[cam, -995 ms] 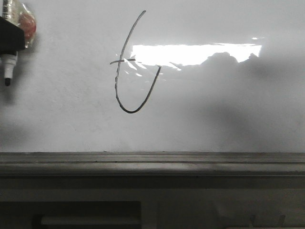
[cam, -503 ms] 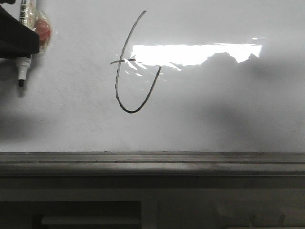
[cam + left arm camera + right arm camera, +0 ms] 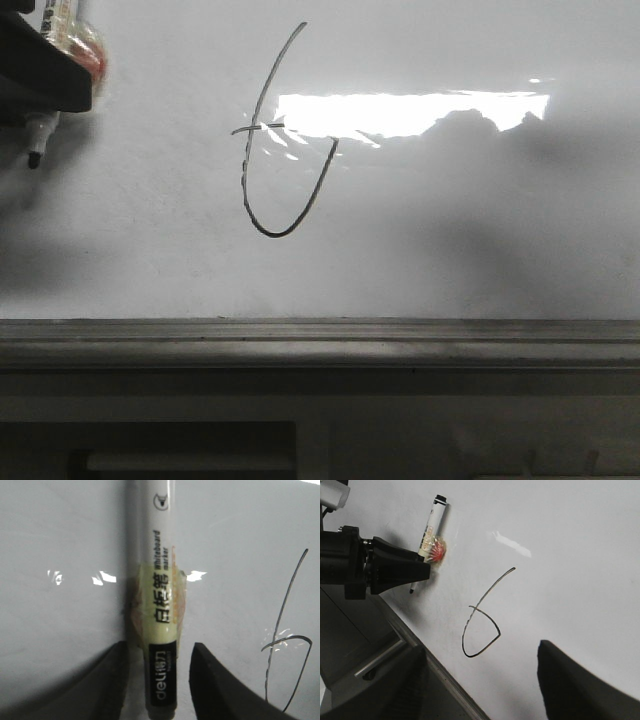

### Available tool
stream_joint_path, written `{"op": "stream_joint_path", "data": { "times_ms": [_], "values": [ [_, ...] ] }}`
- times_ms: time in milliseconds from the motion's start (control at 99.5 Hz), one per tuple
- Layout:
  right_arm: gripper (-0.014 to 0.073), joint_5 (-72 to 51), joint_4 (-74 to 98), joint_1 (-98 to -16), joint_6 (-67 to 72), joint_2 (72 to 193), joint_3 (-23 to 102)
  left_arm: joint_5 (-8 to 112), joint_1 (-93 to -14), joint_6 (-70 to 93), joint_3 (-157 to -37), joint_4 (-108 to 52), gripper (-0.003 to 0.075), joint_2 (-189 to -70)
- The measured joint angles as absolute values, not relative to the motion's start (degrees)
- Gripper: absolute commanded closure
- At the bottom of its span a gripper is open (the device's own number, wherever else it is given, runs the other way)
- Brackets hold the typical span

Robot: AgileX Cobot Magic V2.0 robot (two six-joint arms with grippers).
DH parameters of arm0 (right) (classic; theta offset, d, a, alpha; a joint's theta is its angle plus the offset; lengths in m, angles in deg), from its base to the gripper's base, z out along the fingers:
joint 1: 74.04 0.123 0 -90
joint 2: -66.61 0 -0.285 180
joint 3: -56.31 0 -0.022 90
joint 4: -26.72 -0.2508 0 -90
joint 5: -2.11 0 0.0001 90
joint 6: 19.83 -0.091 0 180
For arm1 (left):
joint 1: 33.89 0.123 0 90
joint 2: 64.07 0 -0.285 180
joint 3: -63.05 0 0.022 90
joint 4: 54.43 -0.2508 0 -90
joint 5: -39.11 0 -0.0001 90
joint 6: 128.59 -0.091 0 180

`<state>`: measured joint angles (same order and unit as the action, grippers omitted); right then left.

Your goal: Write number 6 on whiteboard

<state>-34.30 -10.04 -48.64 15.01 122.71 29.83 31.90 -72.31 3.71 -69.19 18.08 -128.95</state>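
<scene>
Number 6 (image 3: 275,150): drawn on whiteboard (image 3: 450,250), loop closed.
Left gripper (image 3: 40,75): at 10 o'clock of the 6, open around marker (image 3: 162,605).
Right gripper (image 3: 485,690): fingers spread, holding nothing.

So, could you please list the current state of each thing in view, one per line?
number 6: drawn, loop closed, its end crossing the stem.
whiteboard: lying flat, marked only with that figure.
marker: uncapped, tip off the board.
left end effector: open around the marker.
right end effector: open, empty.
</scene>
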Motion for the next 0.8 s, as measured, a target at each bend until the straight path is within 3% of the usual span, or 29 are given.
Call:
{"op": "stream_joint_path", "data": {
  "times_ms": [201,382,452,563,674,804],
  "values": [
    [0.0179,-34.30,-10.04,-48.64,15.01,122.37,29.83,32.04,-72.31,3.71,-69.32,17.30,0.0244,-127.99],
    [0.0190,-34.30,-10.04,-48.64,15.01,121.10,29.83,34.84,-72.31,2.13,-69.32,15.44,0.0236,-122.64],
    [0.0258,-34.30,-10.04,-48.64,15.01,120.26,29.83,37.71,-72.31,0.19,-69.32,12.62,0.0237,-119.10],
    [0.0442,-33.56,-10.04,-48.64,15.01,118.07,29.42,41.66,-72.31,-1.13,-69.32,7.53,0.0251,-113.30],
    [0.0661,-30.69,-10.04,-48.64,15.01,114.49,26.42,43.71,-72.31,-1.47,-68.96,4.52,0.0373,-107.26],
    [0.0658,-25.14,-9.68,-48.64,15.01,108.38,19.02,45.48,-72.31,-1.73,-68.46,2.92,0.0635,-101.23]
  ]
}}
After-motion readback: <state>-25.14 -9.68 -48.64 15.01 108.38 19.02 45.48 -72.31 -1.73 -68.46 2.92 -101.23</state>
